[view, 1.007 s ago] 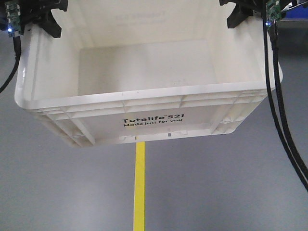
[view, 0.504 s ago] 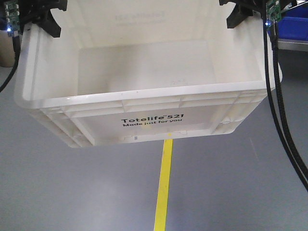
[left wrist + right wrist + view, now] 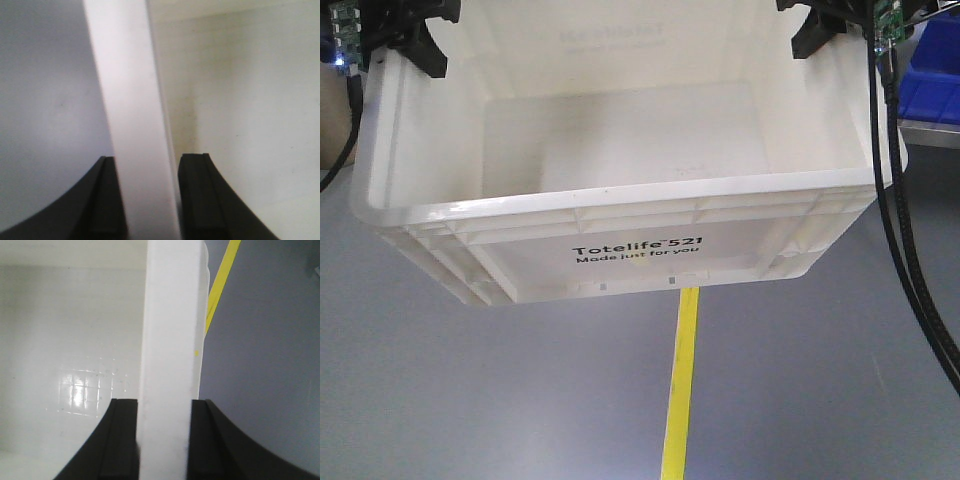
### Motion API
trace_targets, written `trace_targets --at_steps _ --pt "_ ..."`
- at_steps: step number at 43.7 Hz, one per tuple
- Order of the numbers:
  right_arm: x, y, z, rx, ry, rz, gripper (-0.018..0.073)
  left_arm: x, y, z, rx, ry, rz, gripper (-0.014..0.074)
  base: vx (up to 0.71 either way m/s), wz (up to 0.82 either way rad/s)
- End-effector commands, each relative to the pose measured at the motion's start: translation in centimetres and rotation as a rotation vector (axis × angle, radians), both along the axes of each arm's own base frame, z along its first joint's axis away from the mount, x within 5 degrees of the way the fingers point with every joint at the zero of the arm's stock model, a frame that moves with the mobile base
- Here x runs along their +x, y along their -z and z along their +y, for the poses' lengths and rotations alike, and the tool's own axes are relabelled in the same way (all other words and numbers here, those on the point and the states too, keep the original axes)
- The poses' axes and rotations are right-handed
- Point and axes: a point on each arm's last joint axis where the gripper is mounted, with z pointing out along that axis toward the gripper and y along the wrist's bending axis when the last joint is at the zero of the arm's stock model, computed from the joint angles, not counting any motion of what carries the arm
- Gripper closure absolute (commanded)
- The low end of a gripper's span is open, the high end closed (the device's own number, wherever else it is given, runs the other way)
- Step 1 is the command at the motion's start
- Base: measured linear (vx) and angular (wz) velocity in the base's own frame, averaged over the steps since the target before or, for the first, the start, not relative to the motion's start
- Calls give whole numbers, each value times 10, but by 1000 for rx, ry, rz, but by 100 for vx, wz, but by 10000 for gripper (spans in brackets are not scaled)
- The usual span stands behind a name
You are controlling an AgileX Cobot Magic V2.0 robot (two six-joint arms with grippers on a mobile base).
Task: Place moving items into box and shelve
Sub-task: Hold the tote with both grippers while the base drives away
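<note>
The left gripper (image 3: pixel 145 200) and right gripper (image 3: pixel 162 440) each pinch a side wall of the box (image 3: pixel 620 195), held up above the floor (image 3: pixel 470 400). The yellow line (image 3: pixel 680 380) at 6 o'clock has slid right and a blue bin (image 3: pixel 932 75) grows at 2 o'clock, so I think the robot is turning to the shelf.

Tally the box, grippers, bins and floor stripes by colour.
White: 1, the box
Black: 2, the left gripper and the right gripper, each clamped on a box wall
Blue: 1, a bin
Yellow: 1, a floor stripe
Total: 5
</note>
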Motion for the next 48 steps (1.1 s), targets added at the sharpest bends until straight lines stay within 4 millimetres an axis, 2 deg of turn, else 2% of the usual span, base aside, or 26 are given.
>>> trace_targets --at_steps 1,48 --pt "-34 -50 15 200 -132 -129 562 -8 -30 0 -55 4 -154 603 44 2" --pt "-34 -50 15 200 -132 -129 562 -8 -30 0 -56 4 -153 603 48 2"
